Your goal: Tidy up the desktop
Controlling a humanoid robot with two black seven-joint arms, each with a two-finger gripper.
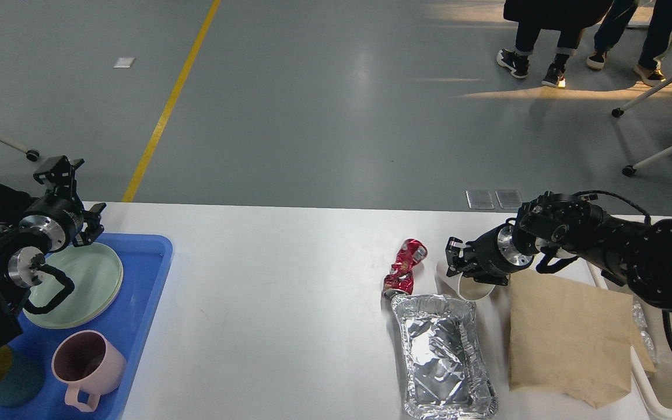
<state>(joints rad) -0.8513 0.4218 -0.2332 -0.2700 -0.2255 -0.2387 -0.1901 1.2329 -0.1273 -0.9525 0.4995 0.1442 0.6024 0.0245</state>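
Desktop fills the lower part of the head view, a wide white tabletop running from the left edge to the right. At its left end sits a blue tray holding a pale green plate, a pink mug and a dark teal cup. The left gripper hovers above the tray's far corner, its fingers spread wide apart. Right of centre lies a crushed red can, just beyond a foil tray. The right gripper hangs beside the can, apart from it, over a white paper cup; its state cannot be told. A brown paper bag lies next, and a cream bin stands at the right edge.
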